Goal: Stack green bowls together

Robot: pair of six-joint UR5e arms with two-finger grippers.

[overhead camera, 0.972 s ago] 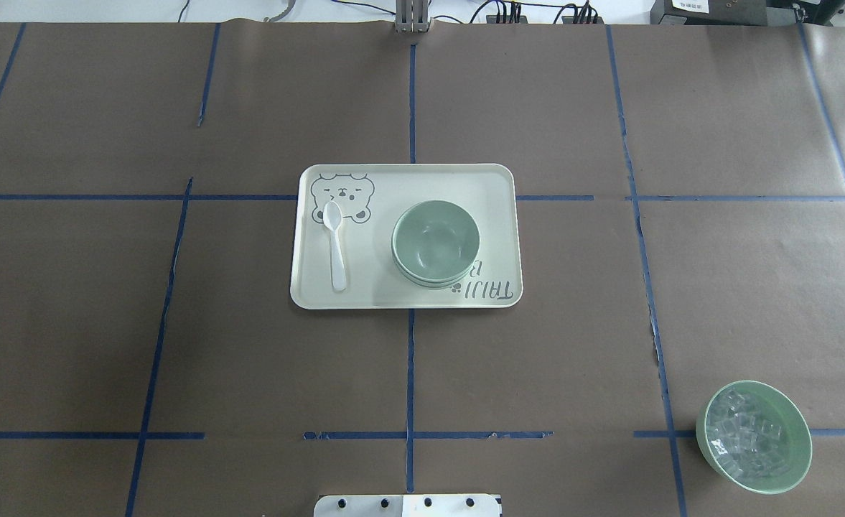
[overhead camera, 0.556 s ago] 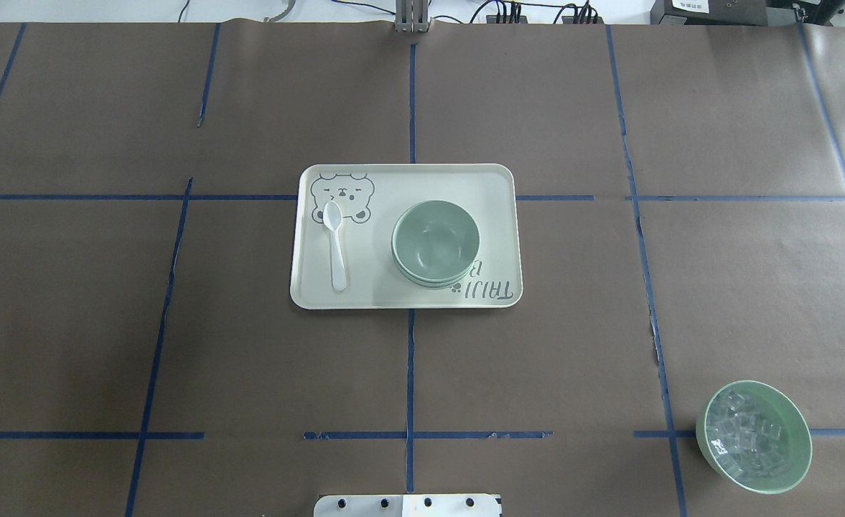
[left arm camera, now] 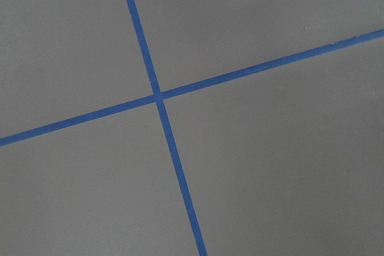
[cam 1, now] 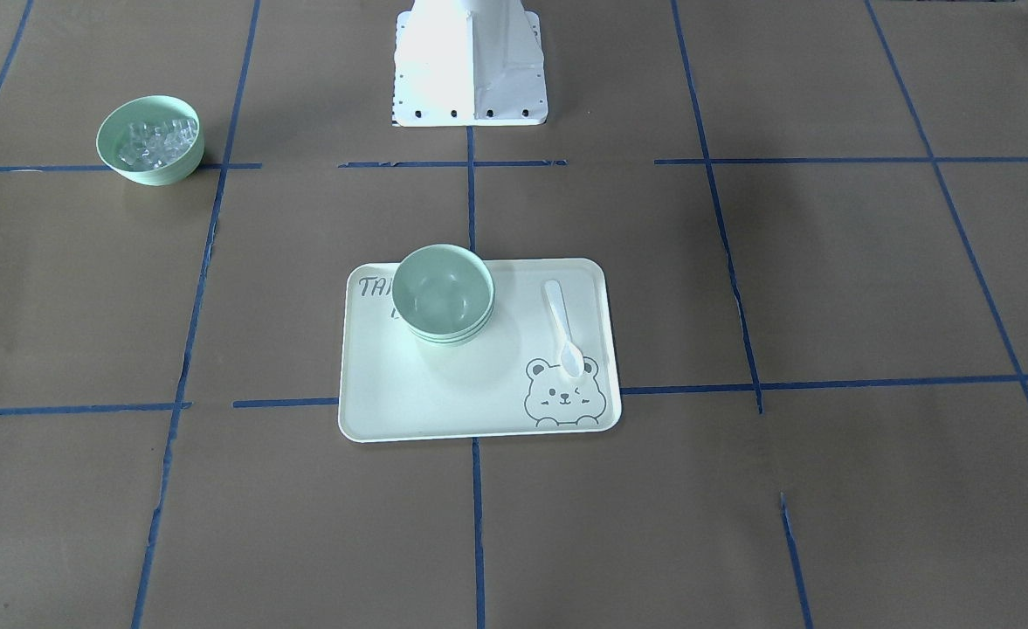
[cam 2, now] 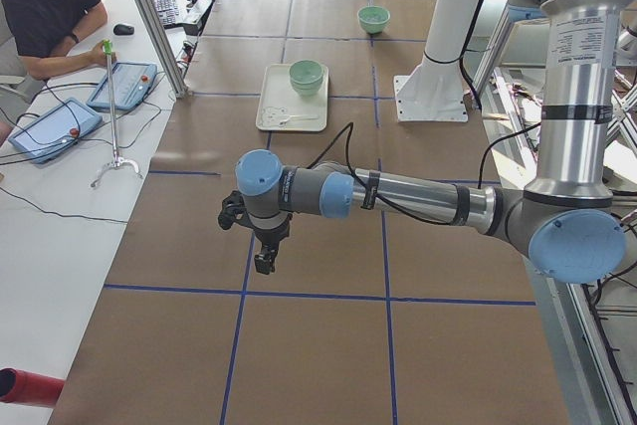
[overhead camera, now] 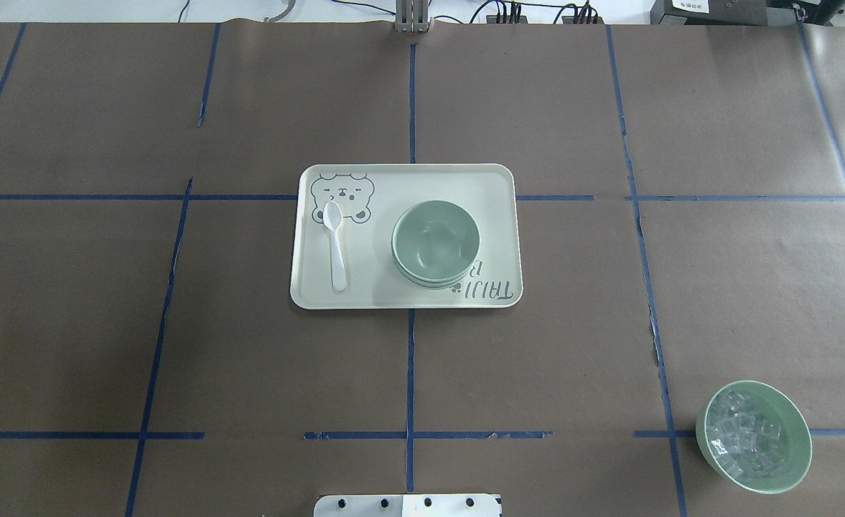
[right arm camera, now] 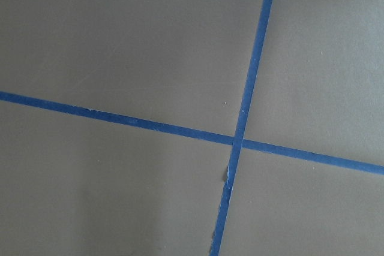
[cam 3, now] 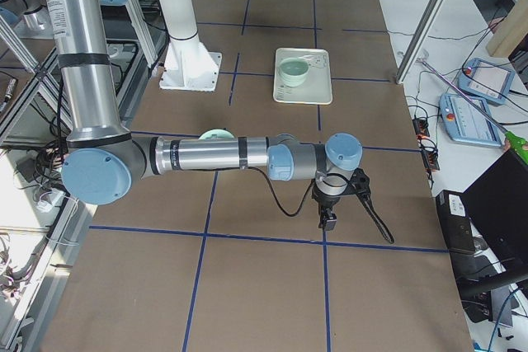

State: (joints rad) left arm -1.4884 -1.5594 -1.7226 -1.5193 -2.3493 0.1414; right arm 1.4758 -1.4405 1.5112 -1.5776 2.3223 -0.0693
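Observation:
The green bowls (overhead camera: 435,243) sit nested in one stack on the right half of the bear-printed tray (overhead camera: 386,293); the stack also shows in the front-facing view (cam 1: 443,293). Neither gripper is in the overhead or front-facing view. My left gripper (cam 2: 264,261) hangs over bare table far from the tray, in the exterior left view only. My right gripper (cam 3: 328,222) hangs over bare table at the other end, in the exterior right view and at the top edge of the exterior left view. I cannot tell whether either is open or shut. Both wrist views show only brown paper and blue tape lines.
A white spoon (overhead camera: 336,248) lies on the tray's left half. A like green bowl with clear cubes (overhead camera: 752,436) stands at the near right of the table. The robot's white base (cam 1: 470,65) is at the table's edge. A person (cam 2: 45,7) sits beside the table.

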